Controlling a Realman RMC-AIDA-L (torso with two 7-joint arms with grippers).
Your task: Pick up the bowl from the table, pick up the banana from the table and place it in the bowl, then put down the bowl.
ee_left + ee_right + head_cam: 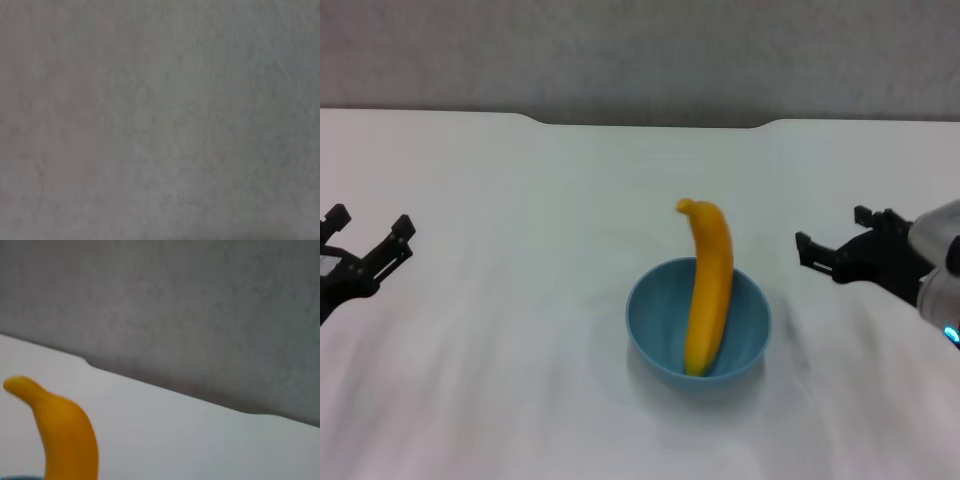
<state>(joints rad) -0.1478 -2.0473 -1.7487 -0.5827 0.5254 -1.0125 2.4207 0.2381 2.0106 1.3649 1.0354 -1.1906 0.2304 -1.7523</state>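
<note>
Both grippers stand apart-fingered and empty, the left gripper (367,252) and right gripper (832,253) well clear of the bowl (656,322) on the table (500,380). The banana (709,290) leans on the rim (stem overhanging); a nudge could tip it out.

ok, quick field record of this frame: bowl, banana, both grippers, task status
bowl: light blue, resting on the table, near centre
banana: in the bowl, one end down inside, leaning on the far rim, other end sticking up and out past it
left gripper: at the table's left side, open, holding nothing, well apart from the bowl
right gripper: at the table's right side, open, holding nothing, apart from the bowl
contact: neither gripper touches bowl or banana
task status: banana placed, bowl set down; looks complete
</note>
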